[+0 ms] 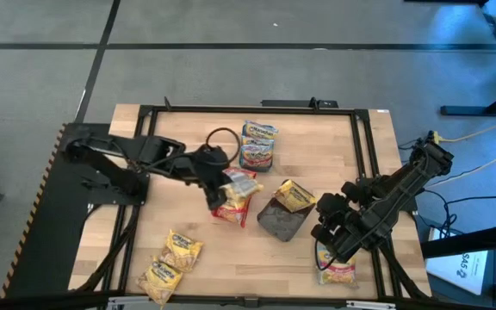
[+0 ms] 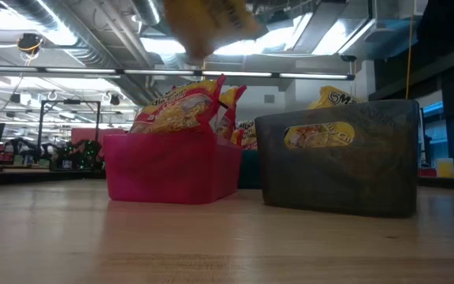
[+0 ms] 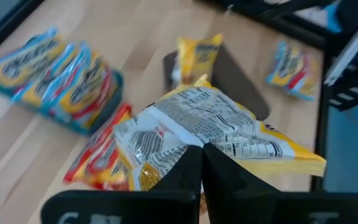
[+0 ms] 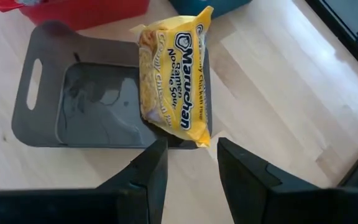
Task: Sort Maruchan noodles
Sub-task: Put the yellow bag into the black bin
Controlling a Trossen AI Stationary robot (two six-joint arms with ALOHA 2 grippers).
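Note:
My left gripper (image 1: 217,191) is shut on a yellow Maruchan packet (image 3: 210,130), lifted above the pink tray (image 2: 172,170) that holds red packets (image 1: 235,207). The teal tray (image 1: 258,148) holds blue-and-pink packets. A second yellow packet (image 4: 176,81) leans over one wall of the grey tray (image 4: 73,93). My right gripper (image 4: 191,165) stands open just short of that tray, touching nothing. Two yellow packets (image 1: 182,250) (image 1: 160,280) lie on the table near the front left. My left gripper pinches the yellow packet at one edge (image 3: 194,146) between its two shut fingers, slanting down from the table's left. The packet is lifted clear, printed back side toward the wrist camera, and juts out beyond the fingertips above the pink tray.
A blue-and-pink packet (image 1: 336,269) lies on the table under my right arm, near the front right. A black cable loop (image 1: 222,138) is on my left arm. A black frame (image 1: 364,146) borders the wooden table.

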